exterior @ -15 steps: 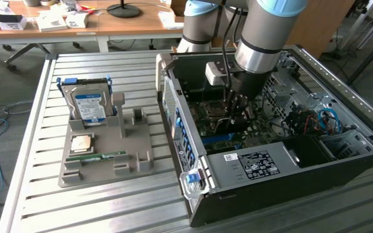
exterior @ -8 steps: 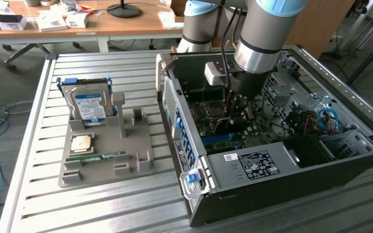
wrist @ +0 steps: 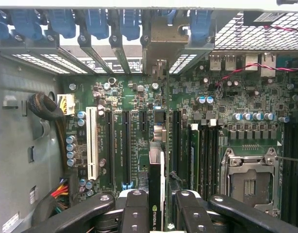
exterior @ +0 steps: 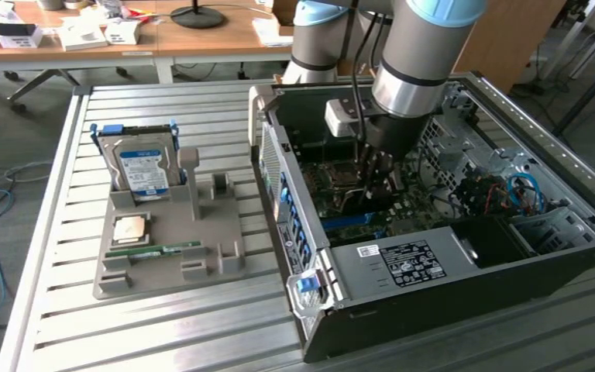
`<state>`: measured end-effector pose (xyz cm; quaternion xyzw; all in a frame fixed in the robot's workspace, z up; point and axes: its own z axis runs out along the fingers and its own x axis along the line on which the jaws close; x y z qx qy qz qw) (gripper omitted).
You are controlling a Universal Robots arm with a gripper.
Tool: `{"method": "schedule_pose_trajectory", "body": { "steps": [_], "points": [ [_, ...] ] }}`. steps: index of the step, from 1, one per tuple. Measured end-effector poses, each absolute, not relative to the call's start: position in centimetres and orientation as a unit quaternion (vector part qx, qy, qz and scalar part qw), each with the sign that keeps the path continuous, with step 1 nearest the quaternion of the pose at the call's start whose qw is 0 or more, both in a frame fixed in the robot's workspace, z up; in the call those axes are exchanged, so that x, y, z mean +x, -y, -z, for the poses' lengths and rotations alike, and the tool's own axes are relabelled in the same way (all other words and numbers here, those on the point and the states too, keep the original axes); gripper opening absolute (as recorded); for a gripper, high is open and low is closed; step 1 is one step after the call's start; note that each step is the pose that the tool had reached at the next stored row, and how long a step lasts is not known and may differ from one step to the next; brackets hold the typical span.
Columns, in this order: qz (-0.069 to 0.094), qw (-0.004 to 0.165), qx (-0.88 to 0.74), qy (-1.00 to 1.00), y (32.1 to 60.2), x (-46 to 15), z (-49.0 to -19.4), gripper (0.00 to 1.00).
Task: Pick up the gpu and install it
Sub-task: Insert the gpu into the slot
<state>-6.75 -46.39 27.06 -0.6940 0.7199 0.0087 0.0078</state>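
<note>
The gpu (wrist: 156,182) stands edge-on between my fingers, a thin dark card with a small green logo on its edge. Its silvery bracket (wrist: 161,41) reaches the row of rear slot openings under the blue clips. My gripper (wrist: 157,201) is shut on the card, one black finger (wrist: 134,213) on each side. The card lines up along a long black slot on the green motherboard (wrist: 134,97); whether it sits in the slot I cannot tell. In the exterior view my gripper (exterior: 372,182) hangs deep inside the open computer case (exterior: 432,267), over the motherboard.
A white slot (wrist: 92,148), black slots, a memory stick (wrist: 194,150) and the CPU socket (wrist: 248,182) flank the card. Cables (wrist: 59,191) lie by the case wall. On the slatted table a grey holder (exterior: 210,256) carries a hard drive (exterior: 142,167), a chip (exterior: 130,229) and a green stick (exterior: 153,249).
</note>
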Motion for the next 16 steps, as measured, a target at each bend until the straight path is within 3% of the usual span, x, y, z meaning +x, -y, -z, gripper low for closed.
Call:
{"method": "schedule_pose_trajectory", "body": {
  "steps": [16],
  "points": [
    [-0.009,0.008,-0.694,-0.72,46.27,-6.83,-26.67,0.26]
  ]
}}
